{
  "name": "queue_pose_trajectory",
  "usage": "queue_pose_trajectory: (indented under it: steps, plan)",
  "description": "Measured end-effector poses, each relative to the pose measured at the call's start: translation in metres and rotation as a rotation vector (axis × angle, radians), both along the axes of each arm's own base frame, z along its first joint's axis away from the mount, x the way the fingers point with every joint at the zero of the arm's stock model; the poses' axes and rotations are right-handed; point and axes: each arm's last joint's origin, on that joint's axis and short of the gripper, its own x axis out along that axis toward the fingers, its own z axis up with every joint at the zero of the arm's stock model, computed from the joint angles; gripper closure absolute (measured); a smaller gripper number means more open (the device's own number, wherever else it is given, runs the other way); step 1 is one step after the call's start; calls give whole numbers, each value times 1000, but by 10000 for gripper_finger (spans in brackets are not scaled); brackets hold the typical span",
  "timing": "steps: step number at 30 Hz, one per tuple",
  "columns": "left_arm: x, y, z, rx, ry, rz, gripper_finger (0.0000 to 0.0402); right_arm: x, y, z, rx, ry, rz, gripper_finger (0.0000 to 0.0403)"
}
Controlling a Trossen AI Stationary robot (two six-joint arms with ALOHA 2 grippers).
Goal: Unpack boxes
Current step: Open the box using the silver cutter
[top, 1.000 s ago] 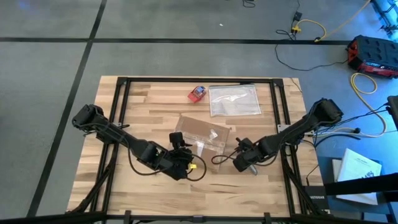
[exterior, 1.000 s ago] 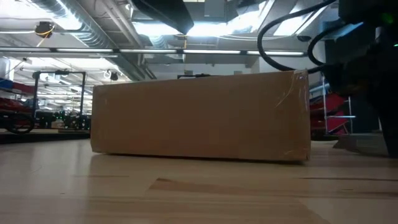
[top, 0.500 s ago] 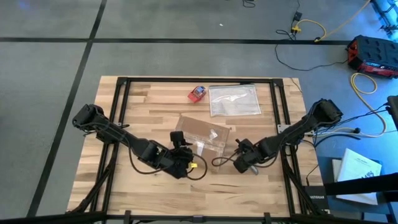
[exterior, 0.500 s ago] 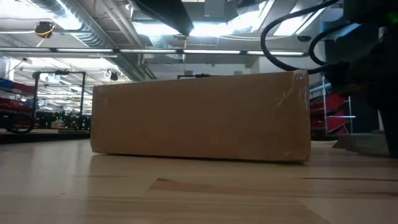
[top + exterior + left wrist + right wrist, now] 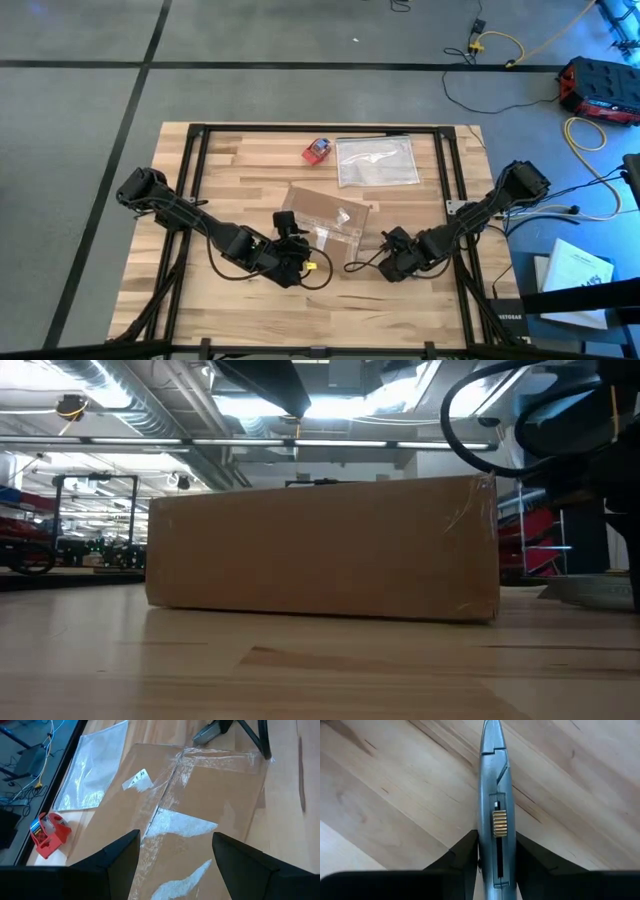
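1. Grey floor (image 5: 80, 100) with dark seam lines surrounds the wooden table (image 5: 240, 160).
2. Yellow and black cables (image 5: 500, 45) trail at 1 o'clock.
3. A red case (image 5: 600, 85) sits at 2 o'clock.
4. Ceiling ducts (image 5: 110, 390) and strip lights (image 5: 240, 405) run overhead.

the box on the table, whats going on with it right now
The brown cardboard box lies flat mid-table, flaps shut and taped. The left gripper hovers open over its taped seam. The right gripper is shut on a slim grey utility knife, held over bare wood beside the box's right end, not touching the box. A clear plastic bag and a small red-and-blue object lie past the box at the table's far edge. Nothing is unpacked yet.
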Motion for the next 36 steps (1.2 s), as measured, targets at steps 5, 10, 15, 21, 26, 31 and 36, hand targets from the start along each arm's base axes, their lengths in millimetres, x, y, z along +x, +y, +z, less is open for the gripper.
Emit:
queue_pose_trajectory:
  steps: [5, 10, 15, 21, 26, 31, 36]
  plan:
    - [0, 0, 0, 0, 0, 0, 167, -2, 2, 0, -5, 2, 12, 306]
    - [0, 0, 0, 0, 0, 0, 167, -10, 9, -1, -52, -9, 22, 306]
    - [0, 0, 0, 0, 1, 0, 167, -19, 18, -1, -104, -49, 18, 306]
    - [0, 0, 0, 0, 1, 0, 167, -27, 24, -1, -146, -83, -1, 306]
    - [0, 0, 0, 1, 2, 0, 167, -32, 30, -6, -205, -117, -5, 305]
    - [0, 0, -1, 2, 4, 0, 167, -36, 35, -9, -243, -159, -15, 305]
    - [0, 0, -1, -1, 5, -2, 167, -38, 38, -11, -272, -211, -32, 305]
